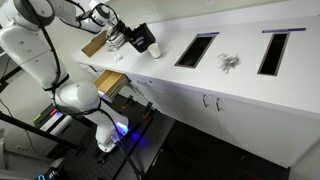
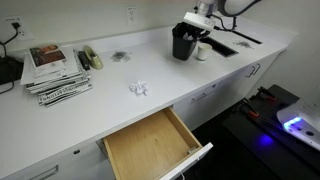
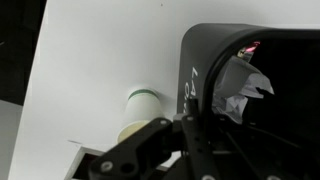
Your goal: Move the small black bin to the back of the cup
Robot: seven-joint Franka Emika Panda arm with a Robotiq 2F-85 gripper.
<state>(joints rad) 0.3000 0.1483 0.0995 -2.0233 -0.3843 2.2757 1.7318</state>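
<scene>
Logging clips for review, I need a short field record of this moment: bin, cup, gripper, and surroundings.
bin: small black bin, tilted, held just above the white counter, with crumpled paper inside
cup: white cup, upright, close beside the bin
gripper: gripper at the bin's rim; the jaws are closed on it
drawer: drawer pulled open below the counter
other: stack of magazines at the far end of the counter

You've got a black bin [image 3: 205, 60] w/ whitish marks on its side, white cup [image 3: 141, 103], white counter [image 2: 100, 105], tan wood drawer [image 2: 150, 145].
</scene>
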